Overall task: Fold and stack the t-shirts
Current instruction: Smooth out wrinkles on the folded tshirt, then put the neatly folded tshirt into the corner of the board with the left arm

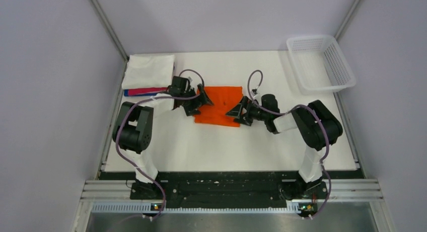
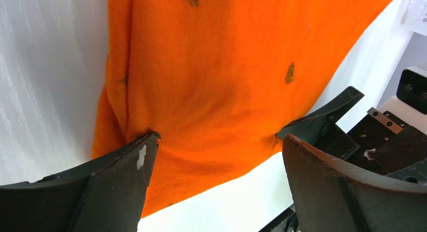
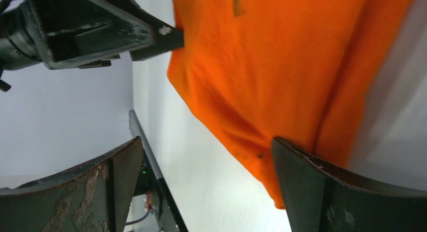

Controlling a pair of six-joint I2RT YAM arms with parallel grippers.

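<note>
A bright orange t-shirt (image 1: 219,104) lies folded into a rectangle at mid-table. My left gripper (image 1: 197,101) is low at its left edge, jaws open, with the cloth's near corner (image 2: 216,76) spread between and beyond the fingers (image 2: 118,181). My right gripper (image 1: 237,110) is low at the shirt's right edge, also open, with one finger (image 3: 342,191) against the orange hem (image 3: 282,66). Neither pinches cloth. A folded white t-shirt (image 1: 150,70) lies on pink-red and blue ones (image 1: 145,91) at the far left corner.
A white plastic mesh basket (image 1: 321,62) sits at the far right corner. The table (image 1: 226,141) is covered in white. In the right wrist view the left gripper (image 3: 100,30) shows across the shirt. Grey walls close in on both sides.
</note>
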